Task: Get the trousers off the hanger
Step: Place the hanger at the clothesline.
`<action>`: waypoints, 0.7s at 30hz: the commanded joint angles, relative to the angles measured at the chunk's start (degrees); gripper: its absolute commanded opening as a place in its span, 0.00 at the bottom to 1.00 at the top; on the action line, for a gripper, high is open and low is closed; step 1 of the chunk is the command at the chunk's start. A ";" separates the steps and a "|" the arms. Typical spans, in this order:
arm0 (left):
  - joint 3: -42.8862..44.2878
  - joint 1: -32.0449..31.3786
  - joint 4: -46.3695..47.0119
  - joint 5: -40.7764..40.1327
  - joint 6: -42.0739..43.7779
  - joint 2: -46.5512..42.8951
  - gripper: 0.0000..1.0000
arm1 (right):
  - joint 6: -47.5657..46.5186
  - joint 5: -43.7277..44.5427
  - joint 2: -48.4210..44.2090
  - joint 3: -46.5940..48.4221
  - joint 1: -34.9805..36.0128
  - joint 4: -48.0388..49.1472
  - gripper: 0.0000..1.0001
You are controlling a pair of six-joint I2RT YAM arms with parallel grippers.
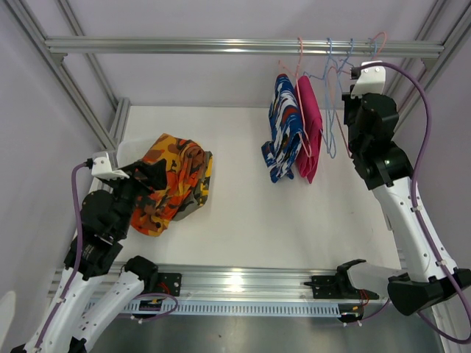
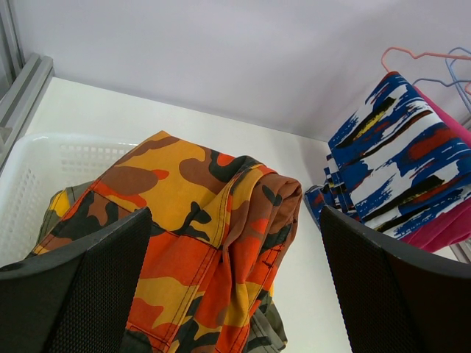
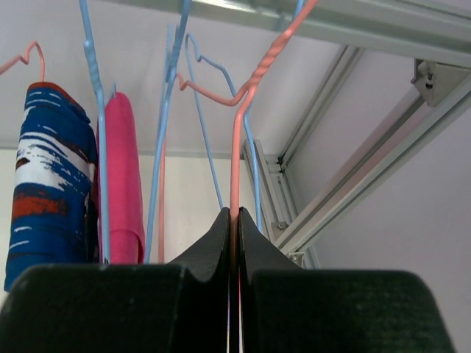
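R gripper [image 3: 234, 219]: jaws fully closed, clamping pink wire hanger [image 3: 237, 147]. L gripper [image 2: 234, 228]: jaws max open, holding nothing; orange camo trousers [image 2: 184, 191] directly below. Blue-patterned trousers [image 3: 44, 169] and magenta trousers [image 3: 125, 169] hang left of R gripper.

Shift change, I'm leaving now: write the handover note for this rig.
Left pincer: open, above the orange trousers, which lie on the white basket.
Right pincer: shut on a bare pink hanger on the rail.
Done: orange pair off its hanger.
Left: blue patterned trousers and magenta trousers hang on hangers from the rail.
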 commanded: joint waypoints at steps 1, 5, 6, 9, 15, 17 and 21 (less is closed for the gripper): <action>-0.33 -0.41 1.57 1.31 1.29 -0.42 0.99 | -1.50 0.28 1.36 3.36 -0.35 4.04 0.00; -0.33 -0.41 1.57 1.13 1.38 -0.51 0.99 | -1.68 -0.07 3.03 4.06 -0.53 4.39 0.00; -0.41 -0.41 1.57 0.96 1.47 -0.51 0.99 | -1.68 -0.24 3.64 4.15 -0.79 4.39 0.00; -0.50 -0.41 1.75 0.87 1.56 -0.59 0.99 | -1.59 -0.68 4.87 4.77 -1.57 4.56 0.00; -0.41 -0.41 1.66 0.87 1.64 -0.51 0.99 | -0.45 -2.26 6.63 5.12 -3.25 4.39 0.00; -0.50 -0.41 1.75 0.87 1.73 -0.59 0.99 | -0.18 -2.88 6.99 4.60 -3.95 4.39 0.00; -0.50 -0.41 1.75 0.87 1.73 -0.51 0.99 | -0.10 -2.97 7.34 3.02 -4.65 5.44 0.00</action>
